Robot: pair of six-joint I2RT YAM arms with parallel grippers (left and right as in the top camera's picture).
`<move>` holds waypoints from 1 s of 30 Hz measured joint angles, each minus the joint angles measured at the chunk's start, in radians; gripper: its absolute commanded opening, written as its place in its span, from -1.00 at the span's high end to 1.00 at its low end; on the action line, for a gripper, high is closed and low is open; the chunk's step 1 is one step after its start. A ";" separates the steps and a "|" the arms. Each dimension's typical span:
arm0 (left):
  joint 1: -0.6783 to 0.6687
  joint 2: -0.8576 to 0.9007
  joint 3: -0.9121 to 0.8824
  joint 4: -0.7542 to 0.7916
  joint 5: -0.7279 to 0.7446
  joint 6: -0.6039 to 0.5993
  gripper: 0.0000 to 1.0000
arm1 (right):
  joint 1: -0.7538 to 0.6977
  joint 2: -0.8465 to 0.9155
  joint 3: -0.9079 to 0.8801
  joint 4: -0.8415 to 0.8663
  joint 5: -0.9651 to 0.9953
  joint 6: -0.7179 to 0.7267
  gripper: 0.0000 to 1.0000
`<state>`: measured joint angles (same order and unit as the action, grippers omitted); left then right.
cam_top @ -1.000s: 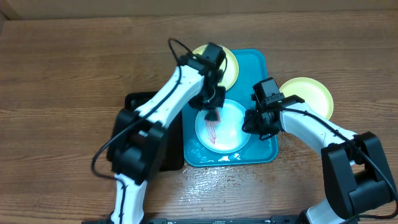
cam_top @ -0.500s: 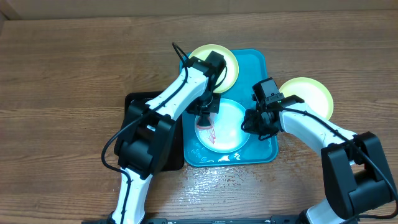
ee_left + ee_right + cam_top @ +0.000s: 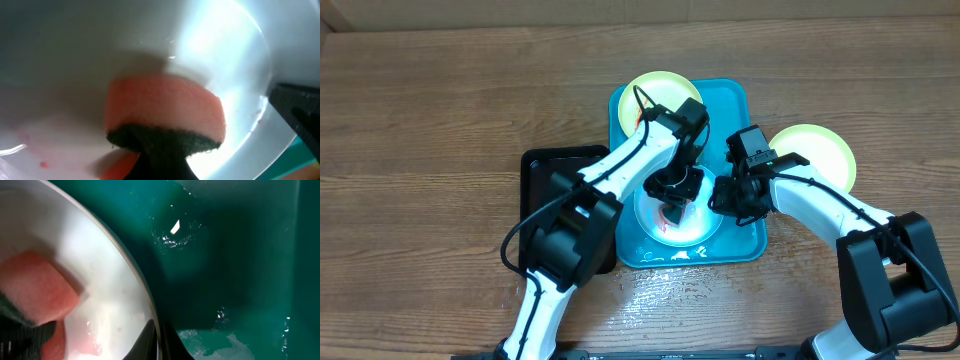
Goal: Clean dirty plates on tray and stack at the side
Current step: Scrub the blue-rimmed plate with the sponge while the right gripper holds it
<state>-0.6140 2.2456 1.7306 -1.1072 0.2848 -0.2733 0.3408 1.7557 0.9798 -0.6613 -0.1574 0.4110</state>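
– Fingers first: what does each pair have?
– Left gripper (image 3: 672, 196) is clamped on a pink sponge (image 3: 165, 112), pressed onto the white plate (image 3: 703, 222) at the middle of the tray (image 3: 745, 110). Right gripper (image 3: 725, 198) pinches that plate's right rim, steadying it.
– Which way is the dirt from the sponge?
– Red smear (image 3: 45, 145) sits lower left of it in the left wrist view, so the left arm is nearer. 1 yellow-green plate (image 3: 650, 90) waits at the tray's upper edge; a second yellow-green plate (image 3: 820, 150) lies off it, right.

Left tool (image 3: 672, 203) clamped, pointing down; right tool (image 3: 722, 198) pinched shut close beside.
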 measured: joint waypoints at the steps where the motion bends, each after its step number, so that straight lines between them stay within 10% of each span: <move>1: 0.005 0.000 0.000 -0.011 -0.004 0.000 0.92 | 0.000 0.000 0.000 0.000 0.000 0.000 0.92; 16: 0.079 0.000 0.008 -0.085 -0.313 0.016 0.92 | 0.009 0.000 0.000 0.006 -0.023 0.006 0.92; 30: 0.032 0.005 0.008 0.034 0.172 0.121 0.91 | 0.008 0.000 0.000 0.002 -0.021 0.008 0.92</move>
<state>-0.5823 2.2505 1.7390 -1.0737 0.4564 -0.1524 0.3485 1.7561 0.9798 -0.6594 -0.1783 0.4191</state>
